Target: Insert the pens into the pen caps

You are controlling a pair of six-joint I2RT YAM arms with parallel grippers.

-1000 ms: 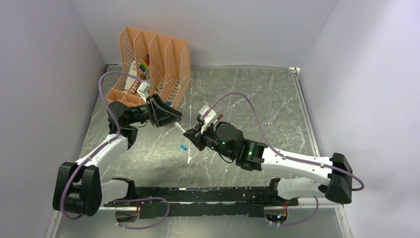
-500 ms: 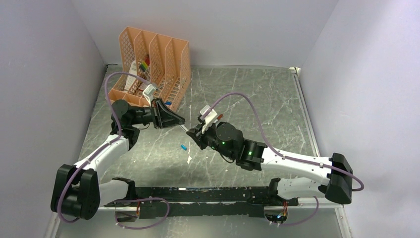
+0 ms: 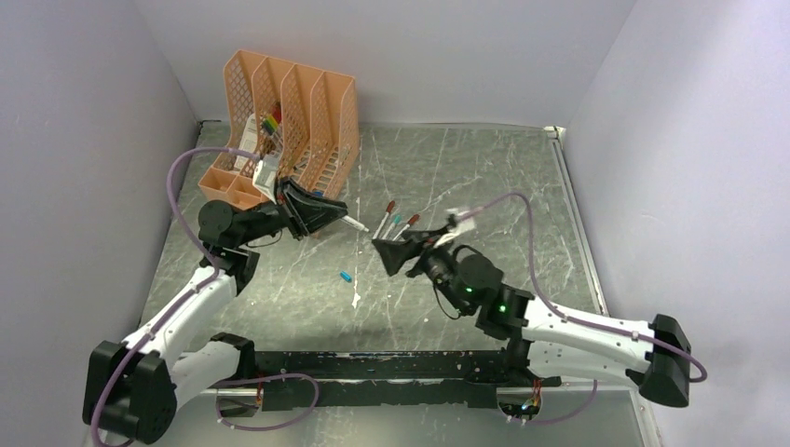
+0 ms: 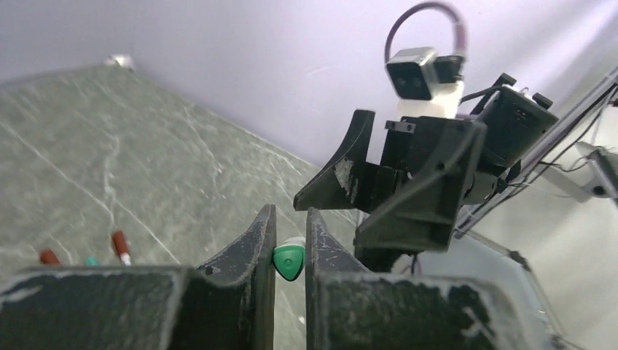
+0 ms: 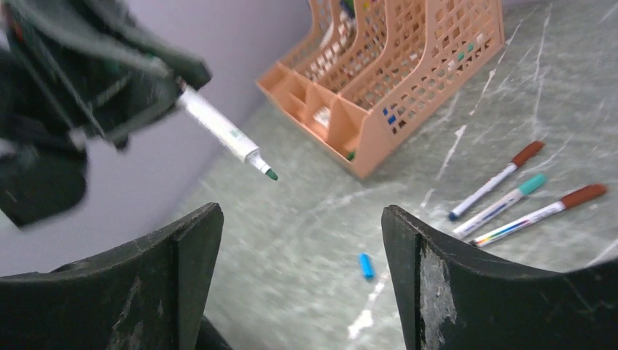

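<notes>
**Slim white-grey pen** [image 5: 218, 127] with bare teal tip: clamped near its rear end in left claw [image 3: 337, 217]. Held in the air above the desk, tip slanting down toward right claw [image 3: 391, 251]. From the left wrist, seen end-on as a teal stub pinched between two black fingers [image 4: 255, 248].

**Left claw:** closed on the pen barrel.

**Right claw:** spread wide, gripping nothing. Near the pen tip, not touching.

**Small loose blue pen cap** [image 3: 346, 277]: lying flat on the desk, on the near side of the held pen, apart from everything else.

**Three capped pens** [image 3: 395, 222]: lying side by side on the desk just behind right claw. Dark red-brown caps [image 5: 526, 153] on the outer two, teal cap [image 5: 532, 184] on the middle one.

**Peach-orange plastic mesh file rack** [image 3: 291, 102]: upright at the far left corner of the desk, behind left claw. Bundle of bright multicoloured markers [image 3: 270, 123] and some white items inside.

**Grey marble-patterned desk** [image 3: 484, 177]: carrying all of the above, enclosed by pale lilac walls.
</notes>
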